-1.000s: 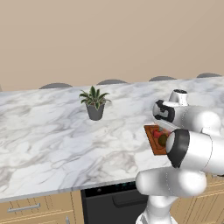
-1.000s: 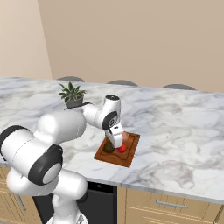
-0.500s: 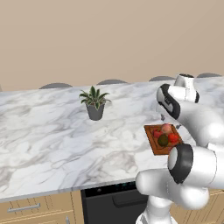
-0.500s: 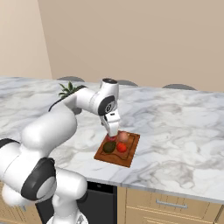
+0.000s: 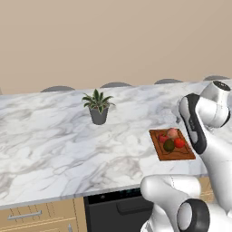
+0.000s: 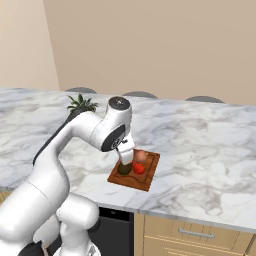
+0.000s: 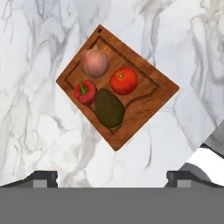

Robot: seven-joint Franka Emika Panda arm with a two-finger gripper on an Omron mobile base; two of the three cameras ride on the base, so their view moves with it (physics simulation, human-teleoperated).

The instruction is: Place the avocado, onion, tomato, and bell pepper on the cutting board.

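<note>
Avocado, onion, tomato and pepper are all sitting clustered on the cutting board on the counter; hand is hovering above the board, fingers spread apart and empty, apparently because nothing remains to place.

From your right base camera, the arm's wrist covers the bell pepper and part of the avocado on the cutting board, and hides the potted plant's pot.

Base views flank; hand view looks straight down on cutting board.
</note>
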